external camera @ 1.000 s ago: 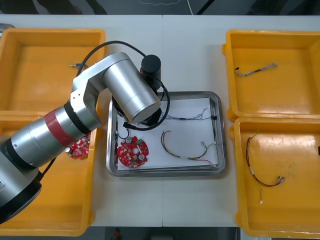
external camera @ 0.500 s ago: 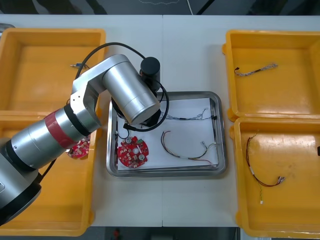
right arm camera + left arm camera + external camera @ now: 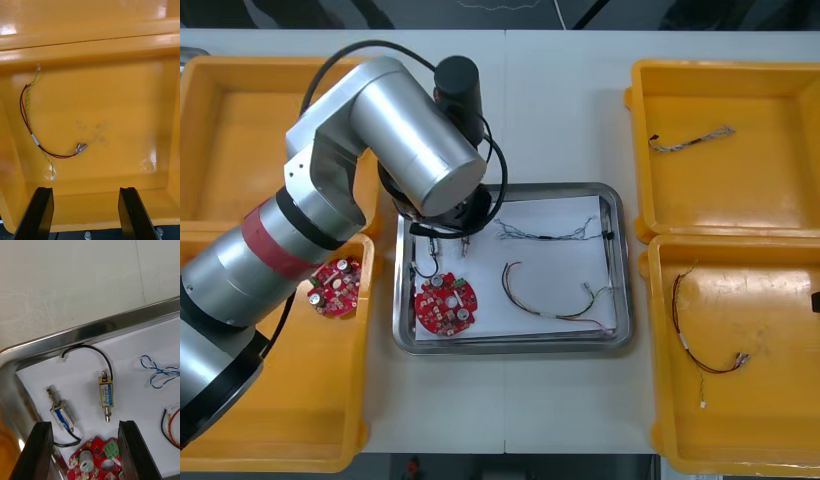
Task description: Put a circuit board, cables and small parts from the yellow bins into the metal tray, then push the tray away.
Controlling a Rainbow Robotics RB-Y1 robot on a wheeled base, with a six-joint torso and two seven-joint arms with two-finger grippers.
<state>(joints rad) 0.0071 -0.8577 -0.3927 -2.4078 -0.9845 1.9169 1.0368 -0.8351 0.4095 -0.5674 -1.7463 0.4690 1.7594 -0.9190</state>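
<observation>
**Operator:** Report the left gripper: position and condition.

**Technician:** The left gripper (image 3: 84, 423) hangs over the far-left corner of the metal tray (image 3: 510, 346). Its two black fingers stand apart with nothing between them, so it is released and empty. In the front view the left arm's wrist covers that corner.

**Operator:** Describe the tray and its contents.

**Technician:** The tray sits at the table's centre, between the yellow bins. Its rim is shiny and its inside is white.
- The circuit board (image 3: 447, 305) is round and red. It carries silver cylindrical components and a green terminal block, and lies in the near-left area.
- Two small metal parts lie just beyond the board, apart from each other. The brass-bodied part (image 3: 106, 393) has a blue label, a plunger at each end and a thin black lead arching toward the rim. The silver-bodied part (image 3: 62, 414) has a blue label and a spring, and lies near the left wall.
- The blue and white cable (image 3: 550, 232) is twisted and runs along the far side.
- The red and yellow cable (image 3: 555, 295) is looped across the near-right area.

**Operator:** Report the right gripper.

**Technician:** The right gripper (image 3: 86, 189) is above the right near bin (image 3: 740, 420). Its fingers are spread and hold nothing. A second red and yellow cable (image 3: 37, 142) lies curved on the bin floor ahead of them.

**Operator:** What else is in the bins?

**Technician:** A second circuit board (image 3: 335, 287) lies in the left near bin (image 3: 280, 420). A twisted cable (image 3: 690, 140) lies in the right far bin (image 3: 740, 190).
</observation>
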